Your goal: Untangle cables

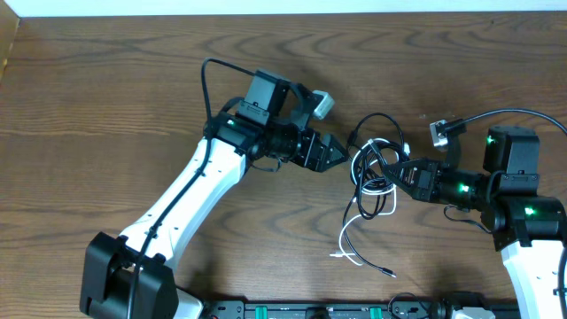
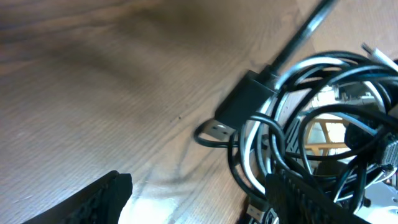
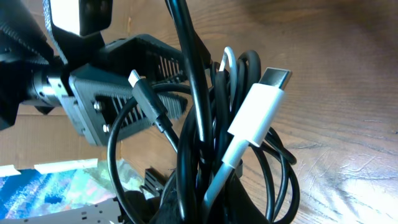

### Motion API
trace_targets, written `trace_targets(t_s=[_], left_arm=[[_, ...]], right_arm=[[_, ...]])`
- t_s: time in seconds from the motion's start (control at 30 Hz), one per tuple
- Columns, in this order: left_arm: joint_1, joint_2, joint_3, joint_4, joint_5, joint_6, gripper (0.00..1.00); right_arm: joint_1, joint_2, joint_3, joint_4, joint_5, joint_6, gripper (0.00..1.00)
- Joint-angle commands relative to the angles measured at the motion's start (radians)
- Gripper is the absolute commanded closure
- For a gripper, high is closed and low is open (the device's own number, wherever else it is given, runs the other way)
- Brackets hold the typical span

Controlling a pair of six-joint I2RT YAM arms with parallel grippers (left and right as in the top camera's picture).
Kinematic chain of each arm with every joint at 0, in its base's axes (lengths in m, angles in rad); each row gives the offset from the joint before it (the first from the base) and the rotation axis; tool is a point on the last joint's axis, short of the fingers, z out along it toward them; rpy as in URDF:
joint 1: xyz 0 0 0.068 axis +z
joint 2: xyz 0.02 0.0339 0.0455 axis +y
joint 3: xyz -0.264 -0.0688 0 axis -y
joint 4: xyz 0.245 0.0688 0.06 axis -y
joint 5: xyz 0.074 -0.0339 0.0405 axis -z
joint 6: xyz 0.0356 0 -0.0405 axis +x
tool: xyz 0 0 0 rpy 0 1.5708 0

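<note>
Right above the middle of the bench hang the cables, a tight knot of black loops with white threaded through. The right tool comes in from the right and is clamped together on the knot's right edge; from its wrist the bundle rises straight out of the grip, a white plug standing up in front of the black strands. Across from it, the left tool points at the knot from the left, just beside it, jaws apart and nothing between them. Its wrist view shows the two fingers spread wide, bare wood in the gap, one finger in front of the loops, and a black plug hanging in the air at the tangle's near side. Below the knot a white cord and a black cord trail loose towards the front edge.
</note>
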Motion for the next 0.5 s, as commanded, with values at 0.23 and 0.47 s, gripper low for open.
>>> trace_targets(t_s=[0.23,0.47], left_arm=[[-0.108,-0.022,0.017,-0.002,-0.180,0.027,0.26],[-0.108,-0.022,0.017,-0.002,-0.294,0.027,0.37]], right_arm=[[-0.005,-0.006,0.000,0.003,-0.069,0.036,0.98],[-0.005,-0.006,0.000,0.003,-0.129,0.036,0.98]])
